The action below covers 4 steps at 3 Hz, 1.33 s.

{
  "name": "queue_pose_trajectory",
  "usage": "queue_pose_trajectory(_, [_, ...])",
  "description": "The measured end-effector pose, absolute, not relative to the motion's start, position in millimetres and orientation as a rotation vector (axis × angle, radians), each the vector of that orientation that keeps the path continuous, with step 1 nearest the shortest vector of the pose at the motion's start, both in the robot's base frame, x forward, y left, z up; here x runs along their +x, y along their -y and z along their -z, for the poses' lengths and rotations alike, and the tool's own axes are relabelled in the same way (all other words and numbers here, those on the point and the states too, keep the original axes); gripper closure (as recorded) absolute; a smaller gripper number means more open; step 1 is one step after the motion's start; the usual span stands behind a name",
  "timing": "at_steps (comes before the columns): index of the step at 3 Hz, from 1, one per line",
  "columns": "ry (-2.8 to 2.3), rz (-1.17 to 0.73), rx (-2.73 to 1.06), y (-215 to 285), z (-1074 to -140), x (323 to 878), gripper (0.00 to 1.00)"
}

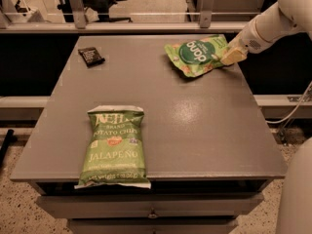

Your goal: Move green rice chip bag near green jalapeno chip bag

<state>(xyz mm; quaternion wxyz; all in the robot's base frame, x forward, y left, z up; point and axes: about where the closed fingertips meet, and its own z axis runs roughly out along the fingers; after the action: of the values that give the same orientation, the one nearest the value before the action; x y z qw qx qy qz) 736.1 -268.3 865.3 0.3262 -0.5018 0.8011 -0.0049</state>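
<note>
The green rice chip bag, a glossy bright green pouch with a dark round logo, rests tilted on the far right part of the grey table. My gripper is at the bag's right edge and is still closing on it, with tan fingers at the pouch. The green jalapeno chip bag, matte light green with white lettering, lies flat near the table's front left edge, far from the pouch.
A small dark packet lies at the table's far left corner. A metal rail runs behind the table. Drawers sit below the front edge. My white arm reaches in from the upper right.
</note>
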Motion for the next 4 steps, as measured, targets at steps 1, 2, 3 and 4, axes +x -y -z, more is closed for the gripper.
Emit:
queue_pose_trajectory(1, [-2.091,0.000,-1.320,266.9,-877.5,720.1,0.85])
queue_pose_trajectory(2, [-2.084,-0.042,-1.329,257.7,-896.7,690.9,1.00])
queue_pose_trajectory(3, [-2.087,-0.111,-1.327,243.1,-919.7,651.8,1.00])
queue_pose_trajectory(4, [-2.091,-0.154,-1.344,228.3,-926.7,624.6,0.82])
